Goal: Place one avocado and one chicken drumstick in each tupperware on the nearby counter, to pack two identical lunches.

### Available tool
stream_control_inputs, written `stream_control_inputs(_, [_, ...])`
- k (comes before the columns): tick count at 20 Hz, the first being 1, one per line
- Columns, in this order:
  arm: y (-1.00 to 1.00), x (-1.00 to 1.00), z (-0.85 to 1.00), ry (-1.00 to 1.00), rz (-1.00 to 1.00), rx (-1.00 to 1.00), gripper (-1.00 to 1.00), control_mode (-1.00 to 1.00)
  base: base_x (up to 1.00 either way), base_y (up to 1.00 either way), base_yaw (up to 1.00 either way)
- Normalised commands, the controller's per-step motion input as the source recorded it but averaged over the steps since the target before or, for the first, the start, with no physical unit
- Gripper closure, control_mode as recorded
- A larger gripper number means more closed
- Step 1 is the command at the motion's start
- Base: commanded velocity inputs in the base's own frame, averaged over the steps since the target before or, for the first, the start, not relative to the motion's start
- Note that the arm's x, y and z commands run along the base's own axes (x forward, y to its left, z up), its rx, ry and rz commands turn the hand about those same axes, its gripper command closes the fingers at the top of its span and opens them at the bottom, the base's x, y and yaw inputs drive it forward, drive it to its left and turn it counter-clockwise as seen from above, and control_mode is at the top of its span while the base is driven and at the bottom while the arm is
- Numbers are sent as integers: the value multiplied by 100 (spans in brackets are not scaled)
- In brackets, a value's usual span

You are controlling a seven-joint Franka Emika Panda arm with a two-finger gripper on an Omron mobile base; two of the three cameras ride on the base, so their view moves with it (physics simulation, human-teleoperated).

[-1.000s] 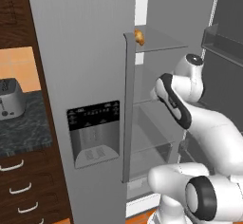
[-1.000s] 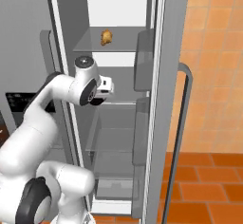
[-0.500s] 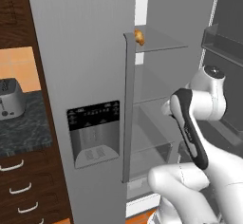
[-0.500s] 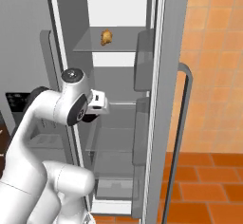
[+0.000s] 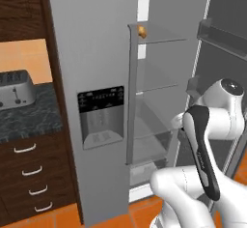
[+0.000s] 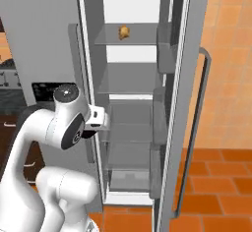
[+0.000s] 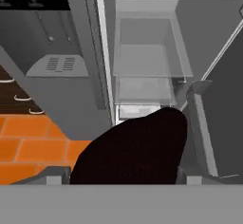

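Kitchen: tall grey open-door refrigerator, black marbled stone counter, silver toaster, orange floor tiles.

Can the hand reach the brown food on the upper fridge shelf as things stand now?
No, the hand is already full with a dark avocado. The fridge door stands open and nothing blocks the brown food on its shelf, but the hand must rise well above where it is.

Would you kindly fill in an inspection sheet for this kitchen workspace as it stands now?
Surface: black marbled counter left of the fridge, over dark drawers.
Job's things: small brown food item, too small to identify, on the upper fridge shelf; dark avocado in the gripper.
Clutter: toaster on the counter.
Grippers: gripper at the fridge opening, low; fingers apart, holding a dark avocado.
Cables: nothing seen.
Surroundings: grey fridge, right door open, lower shelves bare; orange tile floor.
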Motion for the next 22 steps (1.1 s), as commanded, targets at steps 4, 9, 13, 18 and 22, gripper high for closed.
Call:
stream_control_inputs(4, [0, 0, 0, 0, 0, 0, 100, 100, -39, 100, 0])
stream_control_inputs(9, [0, 0, 0, 0, 0, 0, 100, 100, -30, 100, 0])
stream_control_inputs(13, [0, 0, 0, 0, 0, 0, 100, 100, -24, 100, 0])
stream_control_inputs(18, [0, 0, 0, 0, 0, 0, 100, 100, -13, 100, 0])
stream_control_inputs(22, [0, 0, 0, 0, 0, 0, 100, 100, 0, 100, 0])
